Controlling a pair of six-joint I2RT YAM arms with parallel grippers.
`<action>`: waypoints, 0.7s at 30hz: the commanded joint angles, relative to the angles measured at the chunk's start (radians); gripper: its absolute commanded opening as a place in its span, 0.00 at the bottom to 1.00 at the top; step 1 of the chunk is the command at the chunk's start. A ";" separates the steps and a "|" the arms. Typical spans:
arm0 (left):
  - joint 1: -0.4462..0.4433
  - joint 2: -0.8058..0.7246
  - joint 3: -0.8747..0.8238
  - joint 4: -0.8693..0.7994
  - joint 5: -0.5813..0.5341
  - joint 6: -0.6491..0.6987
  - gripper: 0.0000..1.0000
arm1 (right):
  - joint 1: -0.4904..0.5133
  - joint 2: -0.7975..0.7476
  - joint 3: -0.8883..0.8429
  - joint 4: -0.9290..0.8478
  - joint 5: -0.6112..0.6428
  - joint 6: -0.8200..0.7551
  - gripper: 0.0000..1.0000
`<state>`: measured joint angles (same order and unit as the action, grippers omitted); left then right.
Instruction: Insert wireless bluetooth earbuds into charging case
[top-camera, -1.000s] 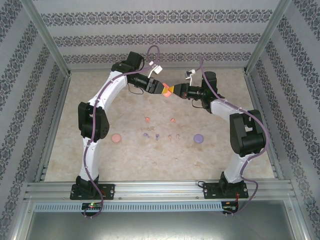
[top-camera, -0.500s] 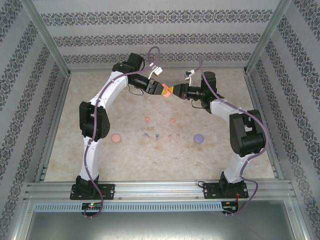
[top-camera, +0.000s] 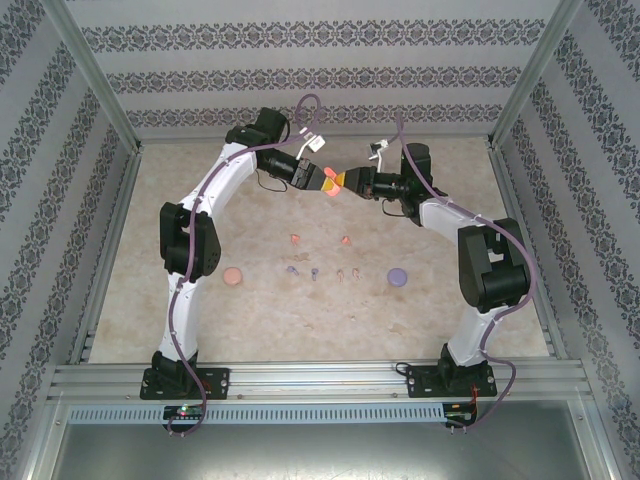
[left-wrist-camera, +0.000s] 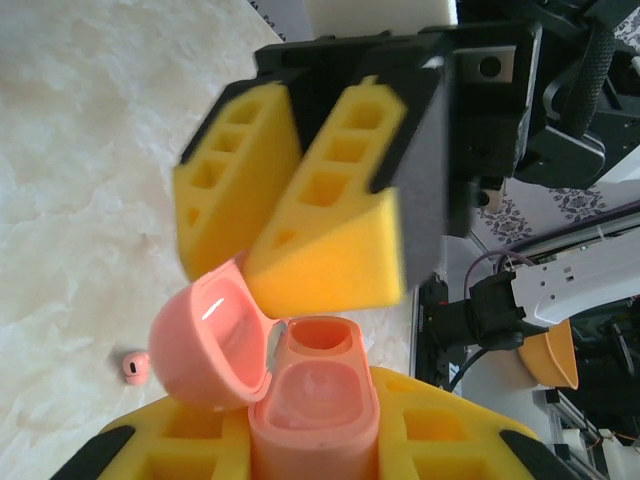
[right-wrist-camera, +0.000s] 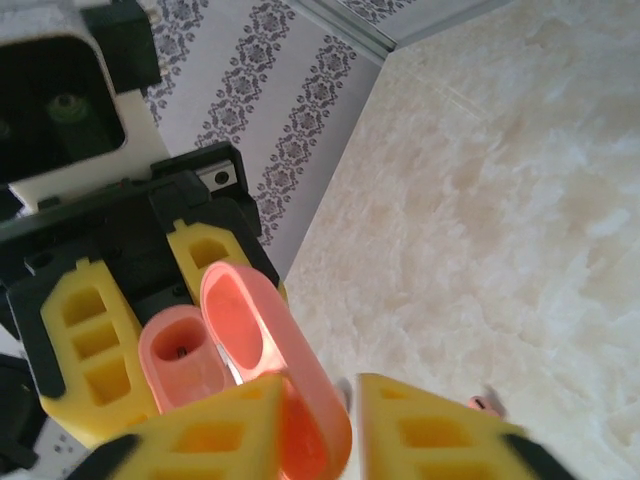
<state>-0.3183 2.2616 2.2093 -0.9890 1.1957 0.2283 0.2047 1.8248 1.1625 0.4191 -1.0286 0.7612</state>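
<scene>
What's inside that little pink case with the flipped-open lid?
Both wells of the pink case look empty, and the hollow of its lid holds nothing either. The case's bottom end is covered by the left arm's jaws, which clamp it.

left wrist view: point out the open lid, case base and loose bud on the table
open lid (left-wrist-camera: 200, 345), left wrist view, its hollow inside
case base (left-wrist-camera: 312, 395), left wrist view, its nearer well
loose bud (left-wrist-camera: 134, 366), left wrist view, its rounded body
</scene>
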 joint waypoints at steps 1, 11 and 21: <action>0.011 -0.009 0.003 -0.008 0.002 0.028 0.00 | -0.023 -0.059 0.029 0.010 0.012 0.007 0.45; 0.021 -0.213 -0.221 0.246 -0.086 -0.087 0.00 | -0.117 -0.251 -0.012 -0.105 0.063 -0.006 0.82; 0.020 -0.489 -0.516 0.559 -0.253 -0.212 0.00 | -0.033 -0.410 0.156 -0.718 0.508 -0.392 0.92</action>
<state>-0.3054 1.8328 1.7493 -0.5850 1.0115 0.0700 0.1310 1.4616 1.2560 -0.0624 -0.7254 0.5434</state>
